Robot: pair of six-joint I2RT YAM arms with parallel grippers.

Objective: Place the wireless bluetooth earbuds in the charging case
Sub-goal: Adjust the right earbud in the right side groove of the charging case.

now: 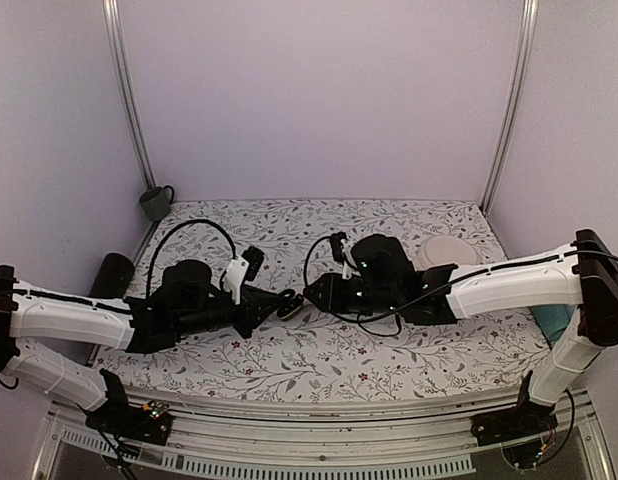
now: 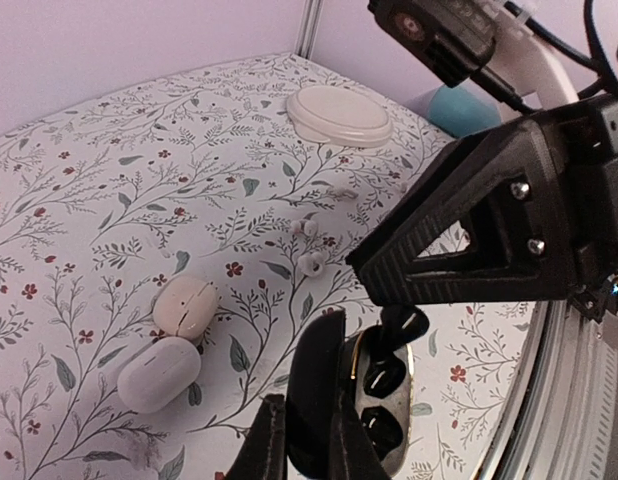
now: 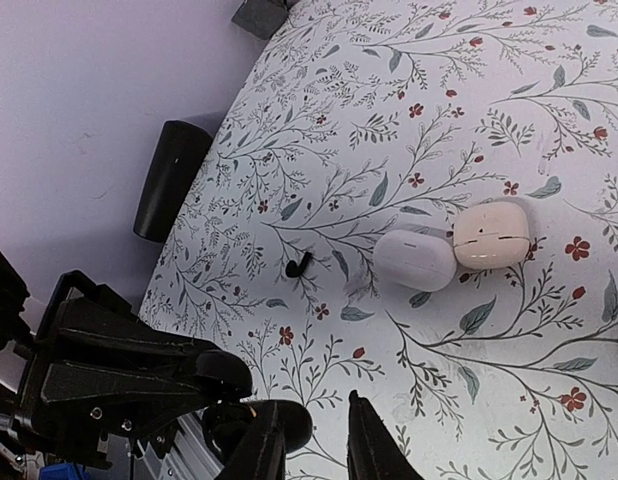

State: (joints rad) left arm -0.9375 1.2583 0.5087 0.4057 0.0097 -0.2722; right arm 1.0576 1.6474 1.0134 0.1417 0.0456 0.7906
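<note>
Left claw [image 2: 307,440] is clamped tight on the raised lid of the open case [image 2: 384,400], near the middle of the table [image 2: 109,200]. Right claw [image 3: 311,428] has its fingers a narrow gap apart right at the case. A bud [image 2: 401,325] hangs at its tip over a socket, but I cannot tell if it is gripped. Second bud [image 3: 299,265] lies on the cloth, near two white pods [image 2: 184,305].

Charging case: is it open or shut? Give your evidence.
Open: the case has its inner wells exposed, seen from the left wrist.
</note>
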